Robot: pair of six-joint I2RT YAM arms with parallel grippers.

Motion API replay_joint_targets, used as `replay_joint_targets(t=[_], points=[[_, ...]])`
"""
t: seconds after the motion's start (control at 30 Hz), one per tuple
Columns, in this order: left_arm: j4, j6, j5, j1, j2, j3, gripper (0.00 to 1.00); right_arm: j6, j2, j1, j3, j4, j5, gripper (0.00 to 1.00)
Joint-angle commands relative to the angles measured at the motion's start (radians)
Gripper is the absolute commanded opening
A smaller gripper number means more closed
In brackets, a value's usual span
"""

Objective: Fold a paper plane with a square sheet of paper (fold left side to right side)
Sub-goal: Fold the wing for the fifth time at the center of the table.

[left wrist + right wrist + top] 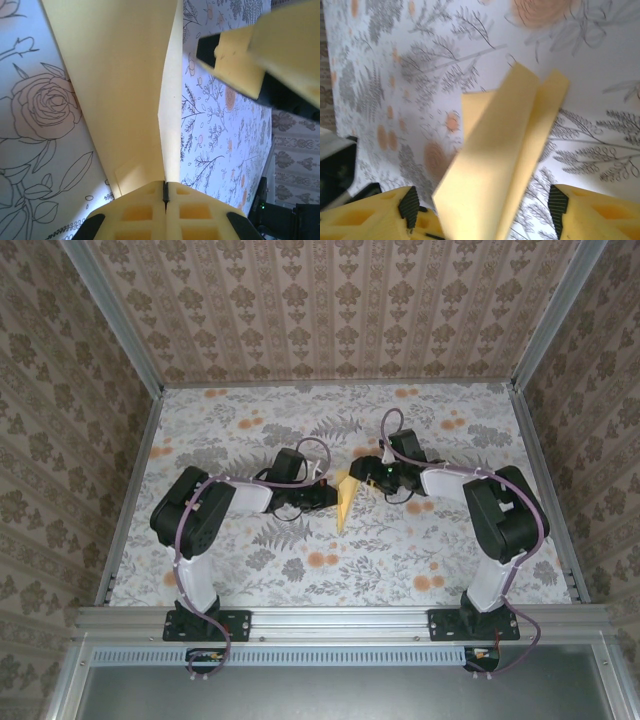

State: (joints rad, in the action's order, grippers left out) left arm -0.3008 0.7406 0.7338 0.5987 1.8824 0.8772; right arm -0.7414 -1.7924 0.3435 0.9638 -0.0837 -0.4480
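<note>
A pale-yellow creased sheet of paper [505, 145], folded into a long trough with two flaps, slants from the bottom edge toward the upper right. The right gripper [485, 212] stands wide, its yellow fingers [592, 215] on either side of the paper's lower part. Beneath lies a white tabletop printed with grey leaves and orange flowers [410, 65].

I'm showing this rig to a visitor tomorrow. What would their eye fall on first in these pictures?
First, the pale-yellow folded paper, a bright sliver at the table's middle where the two black-and-white arms meet. The left gripper is shut at the paper's long left side, while the right gripper stands open with one end between its fingers. Beneath lies the busy flower-printed table cover.
</note>
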Motion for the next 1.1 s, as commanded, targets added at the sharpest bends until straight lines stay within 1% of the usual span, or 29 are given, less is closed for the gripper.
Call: replay_joint_targets(t=[0.0,0.1,0.27,0.63,0.73,0.97,1.07], points=[[0.058,-0.062,0.004,-0.013,-0.011,0.028,0.0,-0.03,-0.012,0.003,0.047,0.042,0.011,0.77],[0.072,-0.074,-0.001,-0.018,-0.012,0.029,0.0,-0.05,-0.032,0.006,0.069,0.043,0.019,0.81],[0.076,-0.079,-0.001,-0.023,-0.011,0.025,0.0,-0.052,-0.071,0.018,0.112,0.077,0.02,0.81],[0.08,-0.085,-0.002,-0.027,-0.01,0.029,0.0,-0.062,-0.124,0.038,0.143,0.083,0.019,0.82],[0.091,-0.093,-0.004,-0.027,-0.008,0.036,0.0,-0.059,-0.138,0.042,0.156,0.111,0.028,0.82],[0.136,-0.127,-0.006,-0.031,-0.001,0.06,0.0,-0.037,-0.167,0.045,0.183,0.241,0.07,0.83],[0.164,-0.147,-0.001,-0.033,0.01,0.083,0.0,-0.029,-0.178,0.045,0.185,0.259,0.075,0.83]])
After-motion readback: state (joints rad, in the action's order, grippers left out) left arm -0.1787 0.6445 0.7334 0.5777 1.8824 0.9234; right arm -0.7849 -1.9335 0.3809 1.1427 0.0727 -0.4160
